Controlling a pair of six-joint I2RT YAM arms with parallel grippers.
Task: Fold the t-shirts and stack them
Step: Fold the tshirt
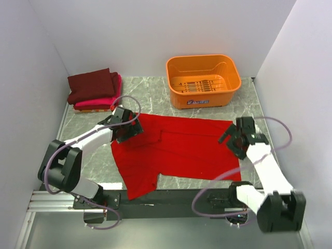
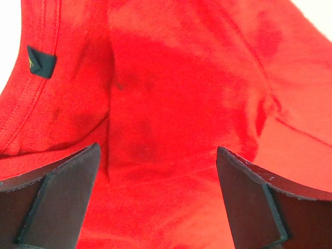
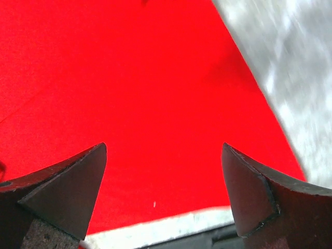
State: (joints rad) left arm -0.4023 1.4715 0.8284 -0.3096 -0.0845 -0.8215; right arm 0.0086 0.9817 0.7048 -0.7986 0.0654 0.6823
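The bright red t-shirt point(image 1: 176, 150) lies spread on the grey table, one sleeve hanging over the near edge. The dark maroon t-shirt point(image 1: 92, 84) lies folded on the folded hot pink t-shirt point(image 1: 98, 102) at the back left. My left gripper point(image 1: 128, 132) is open over the red shirt's left end near the collar; the left wrist view shows red cloth point(image 2: 171, 104) between its spread jaws and a dark neck label point(image 2: 40, 61) at the upper left. My right gripper point(image 1: 232, 141) is open over the shirt's right hem point(image 3: 171, 218). Both are empty.
An orange plastic basket point(image 1: 203, 81) stands at the back right. White walls close in the left, back and right. The table's bare marble surface point(image 1: 150, 96) runs behind the shirt, and a black strip point(image 1: 176, 196) runs along the near edge.
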